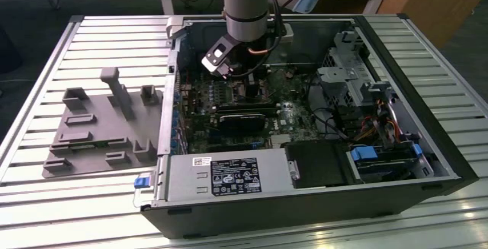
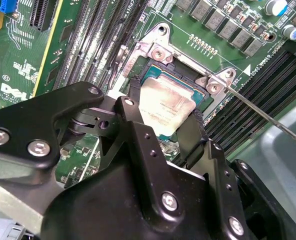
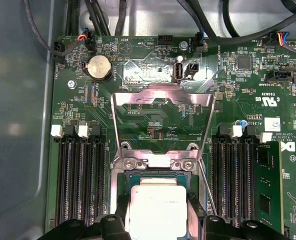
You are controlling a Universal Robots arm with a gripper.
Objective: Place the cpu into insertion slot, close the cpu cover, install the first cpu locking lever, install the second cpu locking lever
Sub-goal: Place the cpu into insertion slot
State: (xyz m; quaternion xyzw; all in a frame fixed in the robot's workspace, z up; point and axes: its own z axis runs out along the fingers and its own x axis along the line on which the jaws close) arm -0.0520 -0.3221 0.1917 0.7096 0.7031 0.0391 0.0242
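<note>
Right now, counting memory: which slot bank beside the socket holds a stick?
The bank beside the wire lever: a green stick stands outermost; the other bank is bare.

Your gripper (image 2: 166, 105) hides the near edge of the cpu (image 2: 160, 114) and much of the insertion slot (image 2: 175, 75). The first wrist view crops both.

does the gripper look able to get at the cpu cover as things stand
Probably not yet: the gripper is shut on the cpu over the insertion slot, so it is occupied. The cpu cover itself stands open, with nothing lying across it.
</note>
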